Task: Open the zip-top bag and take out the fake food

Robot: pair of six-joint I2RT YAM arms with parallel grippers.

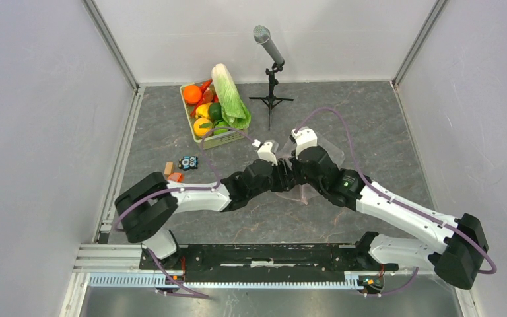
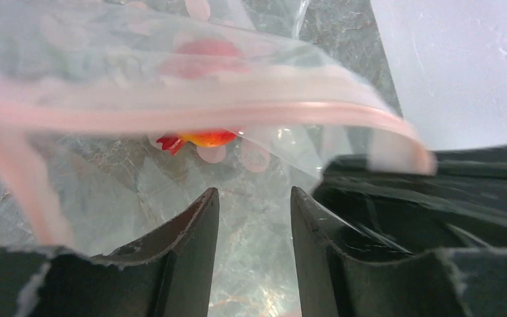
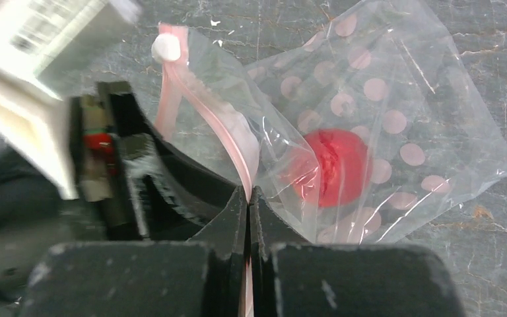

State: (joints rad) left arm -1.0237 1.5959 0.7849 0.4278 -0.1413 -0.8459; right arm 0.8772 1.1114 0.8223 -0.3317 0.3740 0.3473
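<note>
The zip-top bag [image 3: 396, 99], clear with pink dots, lies on the grey table between both arms, and it also shows in the top view [image 1: 302, 195]. A red piece of fake food [image 3: 337, 165] sits inside it. My right gripper [image 3: 248, 193] is shut on the pink zip strip [image 3: 237, 148], near the white slider [image 3: 166, 47]. My left gripper [image 2: 254, 198] is open, with its jaws apart just below the lifted zip strip [image 2: 237, 115]. A red-orange bit [image 2: 201, 139] shows through the plastic. In the top view both grippers meet mid-table, the left [image 1: 285, 177] and the right [image 1: 298, 170].
A green basket [image 1: 187, 112] at the back holds an orange [image 1: 192, 94], a cabbage [image 1: 230, 96], a dark green fruit [image 1: 216, 111] and yellow peppers [image 1: 202, 125]. A microphone on a tripod [image 1: 270, 66] stands beside it. Small toys [image 1: 188, 163] lie to the left.
</note>
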